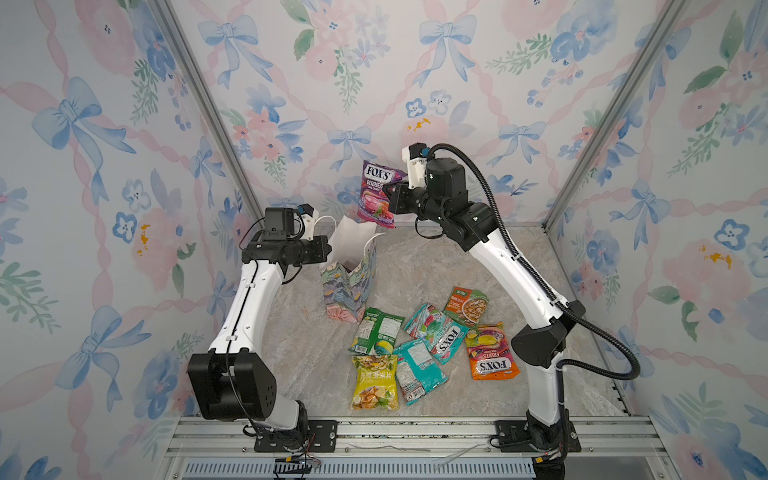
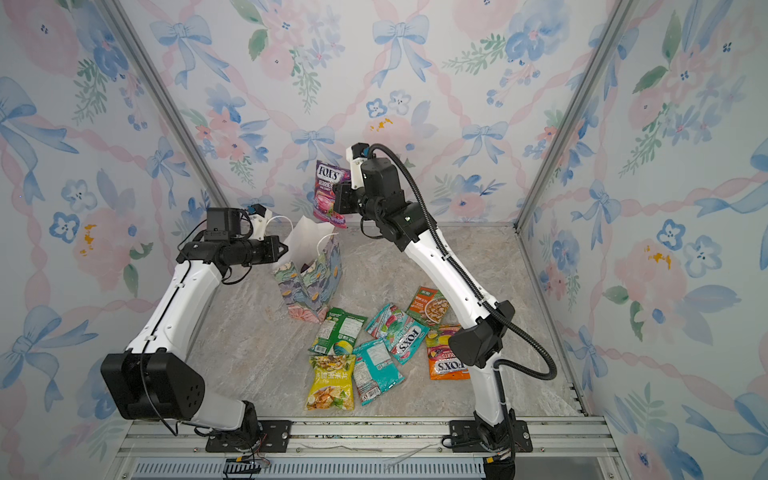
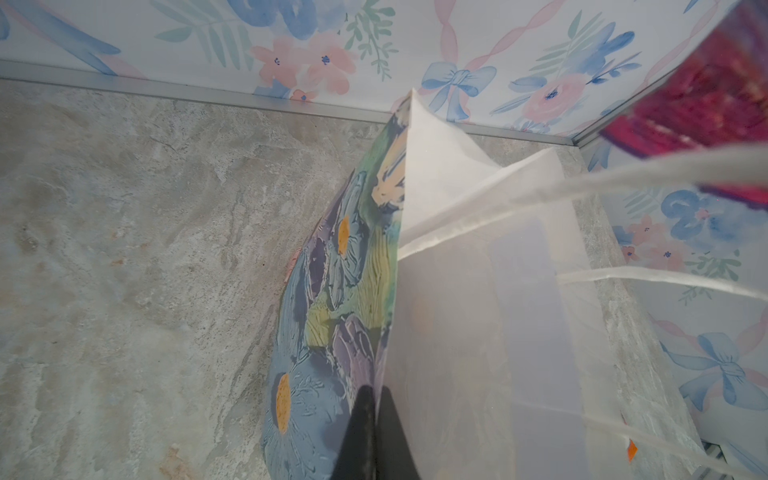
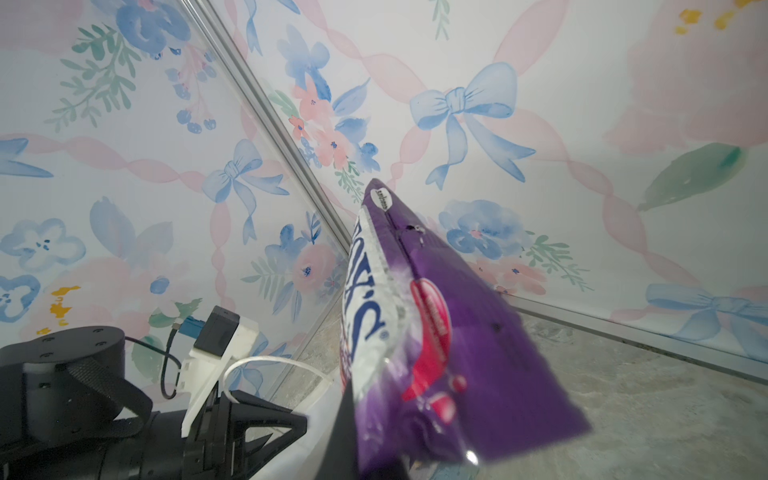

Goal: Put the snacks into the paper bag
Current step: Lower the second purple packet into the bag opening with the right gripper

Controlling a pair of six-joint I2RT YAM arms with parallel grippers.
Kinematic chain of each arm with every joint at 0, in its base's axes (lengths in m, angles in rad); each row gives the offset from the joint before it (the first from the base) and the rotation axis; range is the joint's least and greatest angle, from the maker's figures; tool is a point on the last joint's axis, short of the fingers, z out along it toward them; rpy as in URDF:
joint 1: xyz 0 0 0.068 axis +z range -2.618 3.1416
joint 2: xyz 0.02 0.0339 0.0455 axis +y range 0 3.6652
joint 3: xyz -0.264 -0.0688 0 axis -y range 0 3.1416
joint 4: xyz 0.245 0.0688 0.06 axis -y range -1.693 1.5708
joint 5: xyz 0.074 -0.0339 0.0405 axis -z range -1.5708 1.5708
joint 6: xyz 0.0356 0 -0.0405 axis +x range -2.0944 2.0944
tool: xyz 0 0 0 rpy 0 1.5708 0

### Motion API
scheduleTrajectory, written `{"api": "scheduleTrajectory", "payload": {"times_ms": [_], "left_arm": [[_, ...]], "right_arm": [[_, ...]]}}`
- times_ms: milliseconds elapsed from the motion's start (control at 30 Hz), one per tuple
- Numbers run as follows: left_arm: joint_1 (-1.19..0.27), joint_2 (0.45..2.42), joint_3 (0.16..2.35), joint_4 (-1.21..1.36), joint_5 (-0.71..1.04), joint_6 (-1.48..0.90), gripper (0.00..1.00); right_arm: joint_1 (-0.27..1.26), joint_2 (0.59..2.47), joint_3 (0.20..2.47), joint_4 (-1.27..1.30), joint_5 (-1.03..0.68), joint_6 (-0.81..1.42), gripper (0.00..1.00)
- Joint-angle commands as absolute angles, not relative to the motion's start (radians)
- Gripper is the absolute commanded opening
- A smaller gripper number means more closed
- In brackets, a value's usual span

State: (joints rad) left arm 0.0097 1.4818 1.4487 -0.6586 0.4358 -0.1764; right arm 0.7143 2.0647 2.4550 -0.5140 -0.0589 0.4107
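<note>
Left wrist view alone shows left end effector (image 3: 374,401) clamped on the paper bag (image 3: 332,291) wall. In both top views, right end effector (image 1: 390,193) is clamped on purple packet (image 1: 374,195) above it.

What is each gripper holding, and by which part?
The right gripper is shut on the purple FOX'S packet, pinching its side edge. The left gripper is shut on the paper bag, pinching one wall at the rim.

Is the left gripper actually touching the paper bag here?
Touching. The left wrist view shows the left gripper shut on the wall of the paper bag near its rim, one finger on the printed outside, one on the white inside.
</note>
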Motion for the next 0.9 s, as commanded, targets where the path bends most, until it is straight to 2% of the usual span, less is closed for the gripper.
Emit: {"api": "scheduleTrajectory", "payload": {"times_ms": [0, 267, 867], "left_arm": [[0.012, 1.457, 1.43, -0.664, 0.463, -0.167, 0.0], [0.013, 1.457, 1.43, -0.664, 0.46, -0.167, 0.0], [0.013, 1.453, 1.43, -0.663, 0.459, -0.166, 0.0]], "right_arm": [[0.741, 2.092, 2.517, -0.495, -0.086, 0.412, 0.0], [0.786, 2.14, 2.549, -0.513, -0.094, 0.434, 0.0], [0.817, 2.13, 2.464, -0.519, -0.075, 0.454, 0.0]]}}
